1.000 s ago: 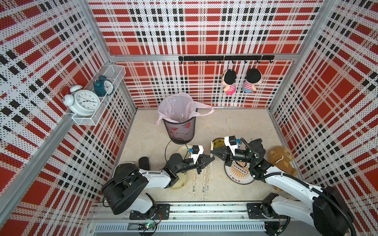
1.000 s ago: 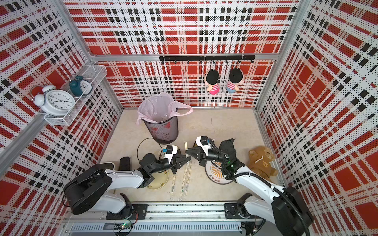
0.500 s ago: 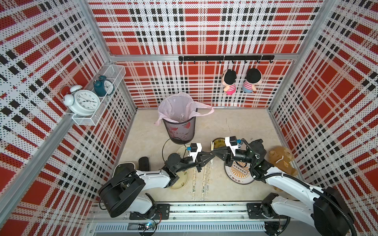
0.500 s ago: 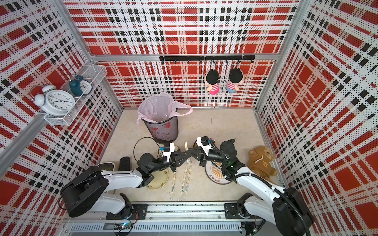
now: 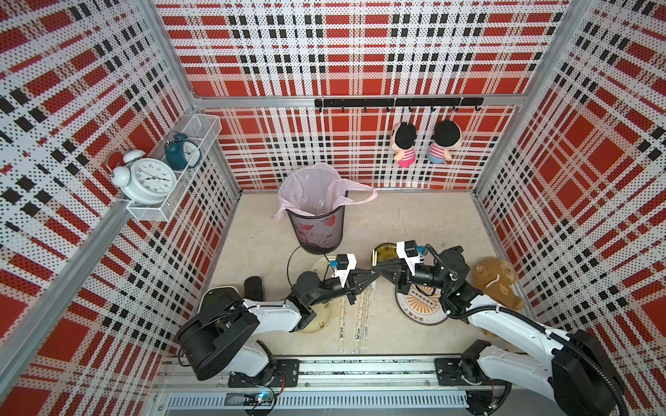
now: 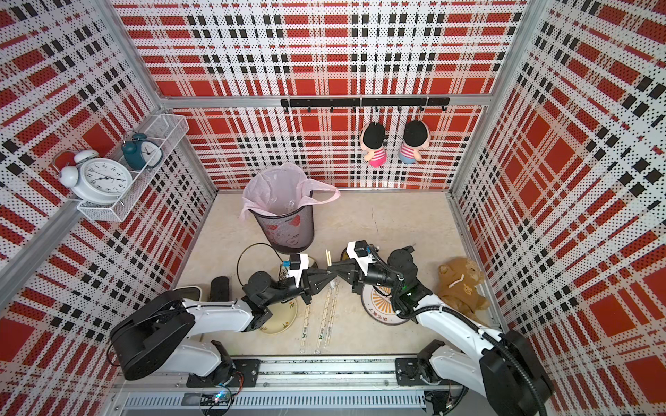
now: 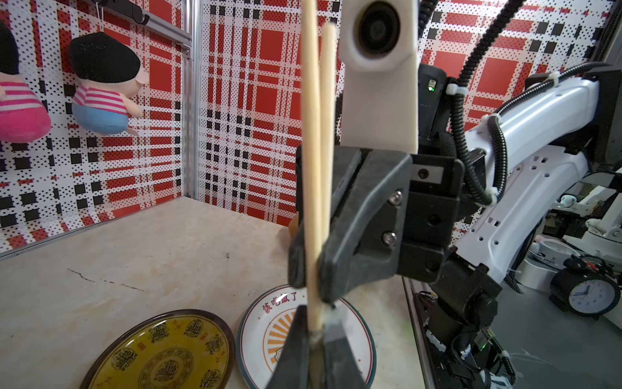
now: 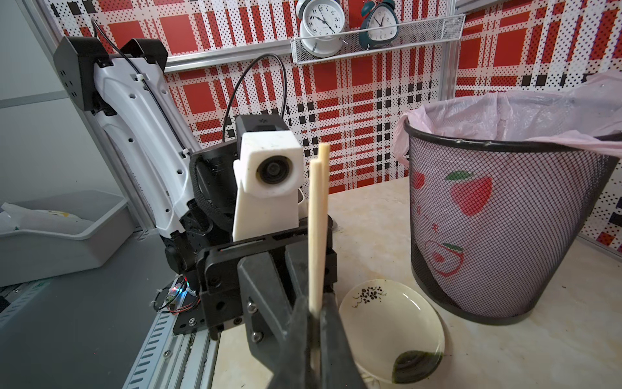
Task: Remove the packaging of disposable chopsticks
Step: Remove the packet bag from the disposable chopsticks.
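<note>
A bare pair of disposable chopsticks (image 7: 311, 134) (image 8: 316, 219) stands upright between my two arms; its top ends show in a top view (image 6: 328, 256). My right gripper (image 8: 314, 310) (image 5: 378, 271) is shut on the sticks. My left gripper (image 7: 316, 323) (image 5: 371, 279) meets it tip to tip, just below it on the sticks. It is shut on their lower end, where a crumpled whitish bit of the packaging (image 7: 336, 316) shows at the jaws. More wrapped pairs (image 5: 362, 317) (image 6: 305, 324) lie on the table under the grippers.
A mesh bin with a pink liner (image 5: 317, 230) (image 8: 505, 229) stands behind the left arm. Plates lie around: yellow-brown (image 7: 161, 350), white with orange rays (image 5: 421, 309) (image 7: 269, 323), cream (image 8: 390, 323) (image 5: 317, 320). A brown teddy bear (image 5: 495, 284) sits at the right wall.
My left gripper has risen to the right gripper's tip and shut on the lower end of the sticks. The right arm has stayed still.
</note>
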Available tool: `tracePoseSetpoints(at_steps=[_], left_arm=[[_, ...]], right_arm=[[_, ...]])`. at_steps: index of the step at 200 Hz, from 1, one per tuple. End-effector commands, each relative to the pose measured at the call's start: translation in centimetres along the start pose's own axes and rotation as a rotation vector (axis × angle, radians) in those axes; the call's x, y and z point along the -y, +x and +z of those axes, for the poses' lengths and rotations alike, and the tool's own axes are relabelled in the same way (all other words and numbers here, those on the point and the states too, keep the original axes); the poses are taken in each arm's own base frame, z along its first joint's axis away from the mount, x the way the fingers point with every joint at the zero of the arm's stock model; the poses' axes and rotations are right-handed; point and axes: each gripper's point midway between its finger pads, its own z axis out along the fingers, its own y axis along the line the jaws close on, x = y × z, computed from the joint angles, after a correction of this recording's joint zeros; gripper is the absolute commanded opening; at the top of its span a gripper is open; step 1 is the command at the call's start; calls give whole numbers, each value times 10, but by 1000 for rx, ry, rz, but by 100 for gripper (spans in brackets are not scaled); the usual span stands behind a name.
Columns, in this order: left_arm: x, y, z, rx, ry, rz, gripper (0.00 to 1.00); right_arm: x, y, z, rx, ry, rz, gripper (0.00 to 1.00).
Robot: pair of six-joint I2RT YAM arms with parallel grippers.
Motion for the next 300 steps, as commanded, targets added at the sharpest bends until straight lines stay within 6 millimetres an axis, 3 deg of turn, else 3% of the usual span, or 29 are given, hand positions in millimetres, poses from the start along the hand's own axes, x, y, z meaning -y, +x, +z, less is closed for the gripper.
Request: tracePoseSetpoints(at_steps=[1,81,107,147,171,194,219,251,300], left_arm=[[-3,52,-7,-148,-23,-57,10],[-2,66,-9,-158,-10,-89,13],[-3,67,-9,-156,-12,-91,20],[-2,40,-9,-82,3,-78,32],[-2,23,-7,-42,1,-51,47],[0,7,-4,-2,5,-24,49],[-3,-2,0,15,4,-11,40],[-5,-2,2,16,-3,-14,1],[-7,20,-2,-44,-21,-44,7]], right_arm=[[-5,-31,-5,93,4,-89,0],[-4,-30,-5,96,13,-88,0],[-4,-29,-6,93,14,-86,0],[-5,-22,-8,90,17,-76,0],[-6,-20,-10,85,20,-76,0],[-7,-18,-9,80,15,-71,0],[-8,-17,-10,79,13,-71,0],[-9,-16,-13,80,19,-77,0],[-8,-23,-12,98,25,-89,0]])
